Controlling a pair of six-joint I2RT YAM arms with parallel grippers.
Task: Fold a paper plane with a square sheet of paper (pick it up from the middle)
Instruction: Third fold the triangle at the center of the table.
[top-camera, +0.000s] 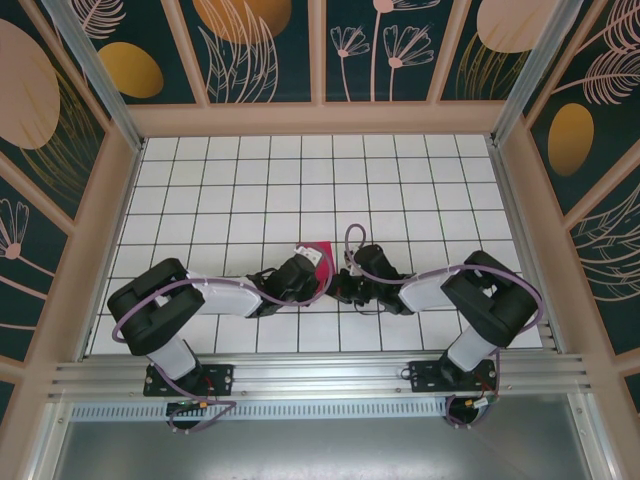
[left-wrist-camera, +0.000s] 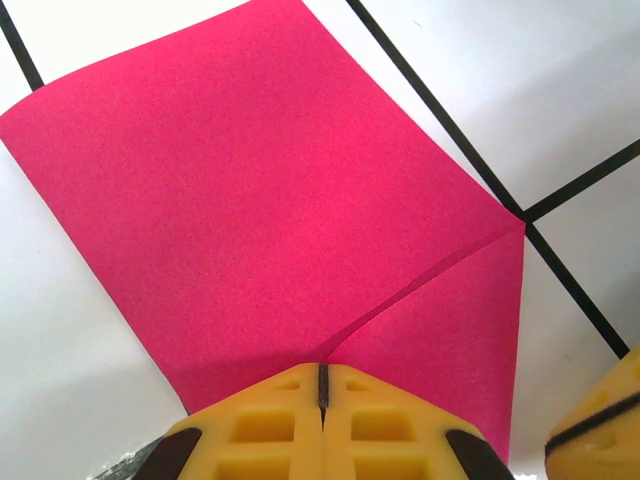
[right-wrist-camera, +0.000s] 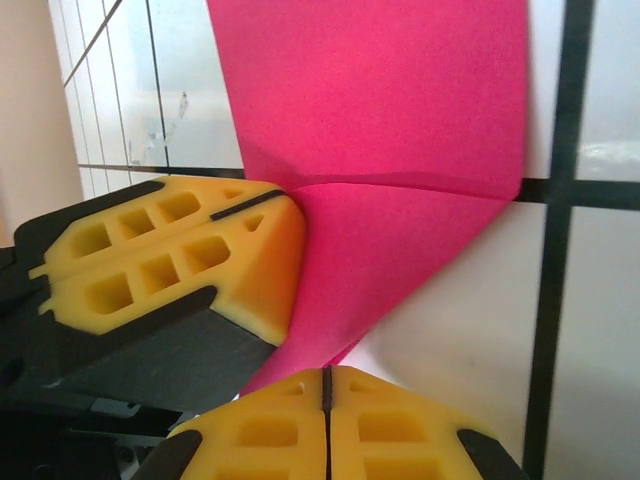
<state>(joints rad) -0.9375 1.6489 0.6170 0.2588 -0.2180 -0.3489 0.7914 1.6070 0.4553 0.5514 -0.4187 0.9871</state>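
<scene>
**Both pairs of fingers closed at a creased pink sheet near the middle of the table**

In the left wrist view, the left gripper (left-wrist-camera: 323, 378) has its yellow fingers (left-wrist-camera: 265, 425) pressed together, with only a thin dark seam between them. They are moulded blocks with square recesses, and they nip the near edge of the sheet of paper (left-wrist-camera: 260, 200) just where a diagonal crease ends. In the right wrist view the same blocks come in from the left of the frame, their tip against the sheet at the crease.

At the bottom of the right wrist view, the right gripper (right-wrist-camera: 327, 385) also has its fingers (right-wrist-camera: 390, 430) shut tight. The lowest point of the sheet runs down to their tips, but whether they clamp it is hard to make out.

The sheet is thin, matte magenta paper. One corner is folded over into a triangle, the far edge curls slightly, and the top of the right wrist view cuts it off.

In the top view, only a small pink piece (top-camera: 322, 250) shows, just below the centre, between the two black wrists, and the fingertips are too small to read. The table (top-camera: 250, 190) is glossy white with a black grid.
</scene>
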